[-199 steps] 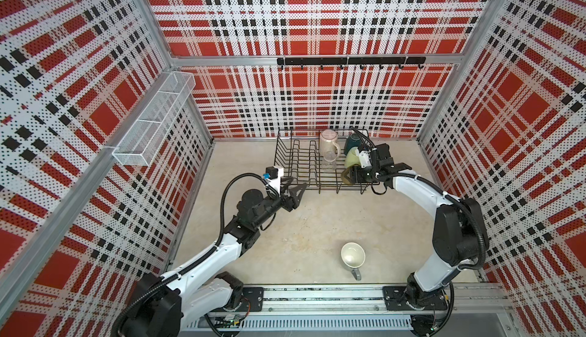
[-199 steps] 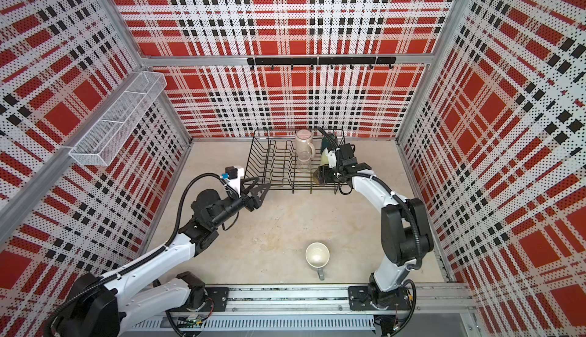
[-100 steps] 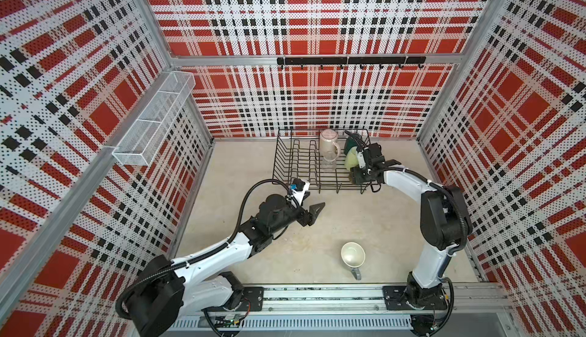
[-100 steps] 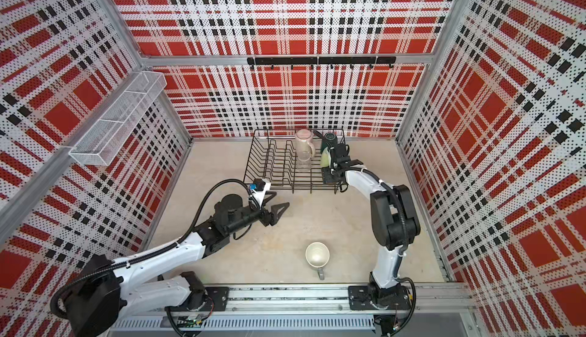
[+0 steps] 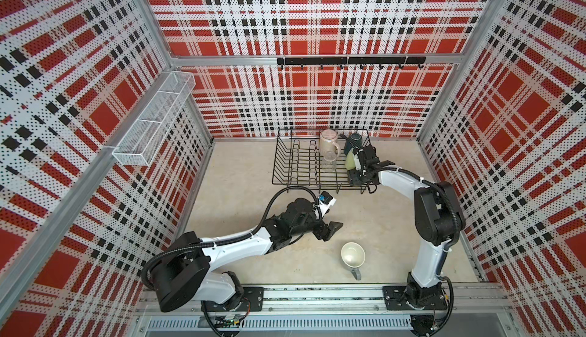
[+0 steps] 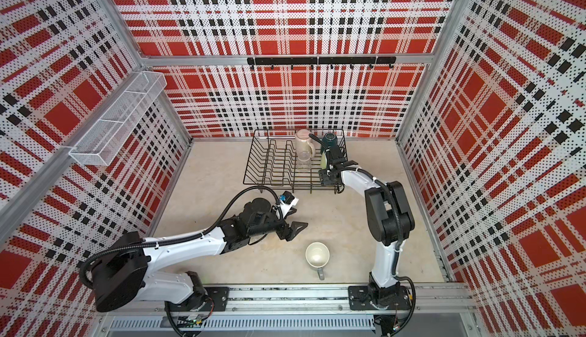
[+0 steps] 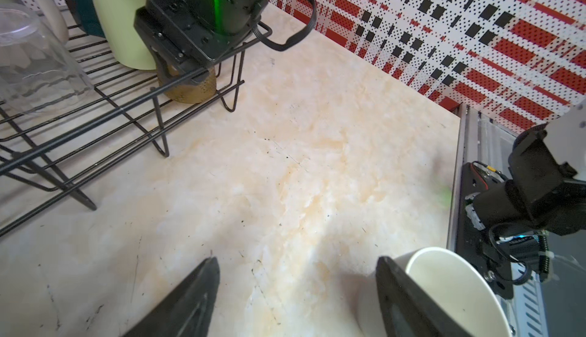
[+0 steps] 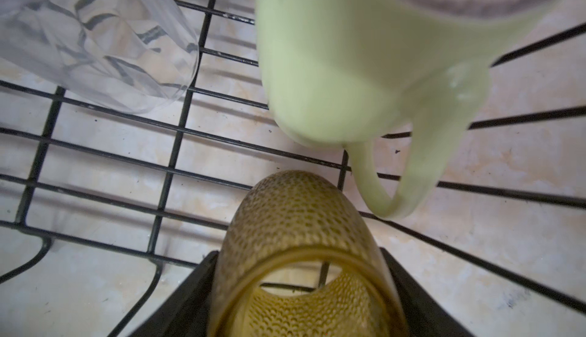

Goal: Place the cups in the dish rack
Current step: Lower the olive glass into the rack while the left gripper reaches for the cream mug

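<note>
1. So, the left gripper (image 5: 333, 231) hovers low over the table (image 5: 241, 192), jaws spread wide with nothing between them.
2. The grey mug (image 5: 352, 254) stands upright on the table near the front rail, mouth up, with its handle pointing at the rail.
3. In both top views the mug sits just beyond the left gripper's tips, toward the right arm's base and apart from them.
4. In the left wrist view the grey mug (image 7: 444, 288) is partly hidden behind one finger (image 7: 406, 300) and lies outside the gap, not in it.
5. The dish rack (image 5: 295, 161) sits at the back of the table, and the right gripper (image 5: 353, 178) is down in its near right corner.
6. In the right wrist view the amber tumbler (image 8: 295, 218) lies between the right gripper's jaws, which flank its sides; I cannot tell if they are clamped or slack.
7. The left wrist view shows the tumbler's lower end on the rack's floor wires at that corner.
8. The light green mug (image 5: 350, 161) is in the rack just beyond the tumbler, its handle toward it; I cannot tell if they touch.
9. The dark teal mug (image 5: 355, 139) is in the rack's far right corner, behind the green one.
10. The pale pink mug (image 5: 328, 143) is at the back middle of the rack, with the clear glass (image 5: 328, 162) just in front of it.
</note>
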### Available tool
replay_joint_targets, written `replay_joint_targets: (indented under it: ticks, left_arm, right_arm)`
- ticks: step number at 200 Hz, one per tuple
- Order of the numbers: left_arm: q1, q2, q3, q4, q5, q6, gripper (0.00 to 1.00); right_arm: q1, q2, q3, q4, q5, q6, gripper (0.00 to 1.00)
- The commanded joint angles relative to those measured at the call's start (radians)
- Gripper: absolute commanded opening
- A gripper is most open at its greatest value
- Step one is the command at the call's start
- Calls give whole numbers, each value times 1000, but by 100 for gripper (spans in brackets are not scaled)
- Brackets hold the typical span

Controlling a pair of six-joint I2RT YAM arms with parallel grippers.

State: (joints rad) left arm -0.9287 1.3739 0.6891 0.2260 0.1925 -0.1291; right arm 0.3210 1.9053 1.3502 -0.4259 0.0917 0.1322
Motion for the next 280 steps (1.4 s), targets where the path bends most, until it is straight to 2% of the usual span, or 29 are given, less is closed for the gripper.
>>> replay_joint_targets:
  ticks: [1,61,102,111,137,162,188,227,280]
  left_arm:
    - [-16,29,37,-33,27,17,81]
    - [-41,89,83,-75,5,22,85]
    - [-69,113,115,-157,24,55,82]
    - [-74,119,122,-188,22,67,82]
    - [-89,149,167,-264,41,81,82]
    - [-104,164,200,-295,-3,101,81]
    - [-102,170,214,-295,-45,124,81]
    - [-103,143,219,-287,-9,123,81]
    - [-82,76,190,-277,20,125,82]
  right_arm:
    - [7,-16,9,-13,-23,6,78]
    - [7,-97,18,-70,23,19,88]
    - [-6,-264,-48,-29,2,39,92]
    - [-11,-303,-64,-21,9,40,100]
    - [-23,-430,-155,48,53,42,100]
    - [-32,-523,-241,133,14,23,100]
    - [-34,-510,-231,89,-5,29,100]
    - [-34,-497,-216,16,-29,20,100]
    - [-34,-362,-88,-234,-61,-4,96]
